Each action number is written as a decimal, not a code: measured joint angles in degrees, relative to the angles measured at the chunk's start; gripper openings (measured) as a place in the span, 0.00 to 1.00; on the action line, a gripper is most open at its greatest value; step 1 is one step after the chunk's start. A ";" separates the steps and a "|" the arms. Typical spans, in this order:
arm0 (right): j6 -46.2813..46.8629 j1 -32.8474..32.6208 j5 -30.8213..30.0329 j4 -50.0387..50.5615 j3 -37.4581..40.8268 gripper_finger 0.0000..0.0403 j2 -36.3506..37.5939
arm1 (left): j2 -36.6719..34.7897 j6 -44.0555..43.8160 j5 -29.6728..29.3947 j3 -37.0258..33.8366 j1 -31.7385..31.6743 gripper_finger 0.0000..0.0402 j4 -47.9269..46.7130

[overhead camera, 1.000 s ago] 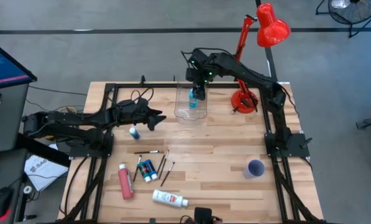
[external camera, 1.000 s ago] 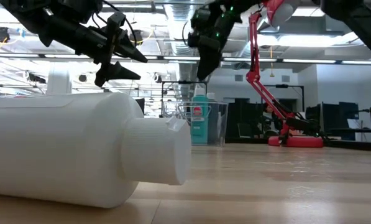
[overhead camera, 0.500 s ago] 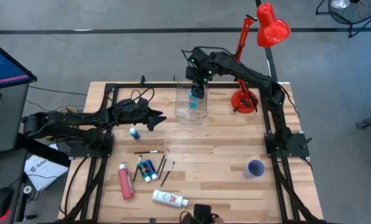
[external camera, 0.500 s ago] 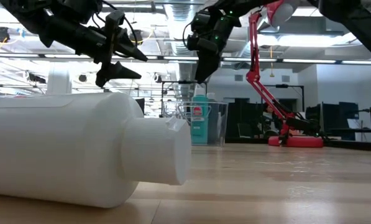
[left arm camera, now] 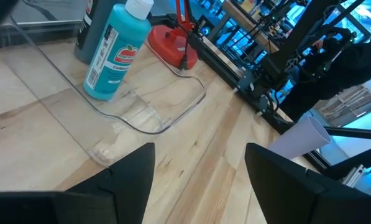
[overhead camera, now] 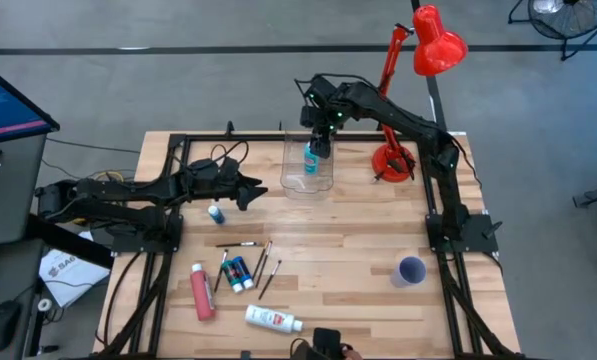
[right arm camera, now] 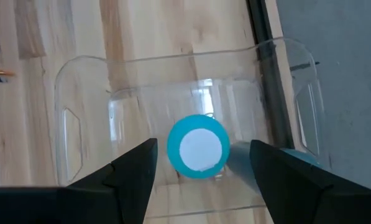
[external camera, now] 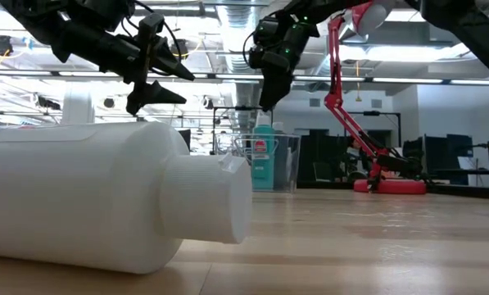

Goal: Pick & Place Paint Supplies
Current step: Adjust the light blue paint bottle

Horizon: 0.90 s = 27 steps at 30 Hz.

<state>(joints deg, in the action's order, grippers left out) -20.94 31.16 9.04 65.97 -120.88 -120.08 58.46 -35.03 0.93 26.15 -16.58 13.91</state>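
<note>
The light blue bottle (overhead camera: 311, 161) stands upright on its base inside the clear box (overhead camera: 290, 172), with its white cap (right arm camera: 201, 149) facing up. My right gripper (right arm camera: 204, 143) is open and hovers straight above it (external camera: 264, 102), clear of the box rim. My left gripper (overhead camera: 261, 190) is open, above the table left of the box, near a small blue-green bottle (overhead camera: 216, 213). Several thin brushes (overhead camera: 261, 262), small blue tubes (overhead camera: 238, 272), a pink-red bottle (overhead camera: 202, 292) and a white bottle (overhead camera: 273, 319) lie on the table nearer the front.
A red desk lamp (overhead camera: 393, 160) stands right of the box at the far edge. A purple cup (overhead camera: 410, 271) sits near the right edge. Bare wood lies between the box and the cup. The white bottle (external camera: 105, 197) fills the foreground of the low view.
My right gripper has stayed at about the same height above the clear box, while the light blue bottle has stayed standing inside it. My left arm has kept still.
</note>
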 joint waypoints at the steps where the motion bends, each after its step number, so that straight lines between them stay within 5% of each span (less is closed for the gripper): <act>1: 0.03 0.00 0.05 0.32 0.05 0.62 -0.64 | 0.00 0.00 0.00 0.00 0.00 0.61 0.02; 15: 0.64 0.03 0.09 0.27 0.22 0.60 -2.98 | 0.00 -0.15 1.25 0.00 0.17 0.61 0.07; 27: 0.07 0.50 -0.90 0.70 0.22 0.27 -2.99 | 0.00 -0.02 1.27 0.00 0.17 0.61 0.08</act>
<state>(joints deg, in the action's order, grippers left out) -20.87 31.66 8.14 66.67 -120.66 -123.07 58.46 -35.05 2.20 26.15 -16.41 13.99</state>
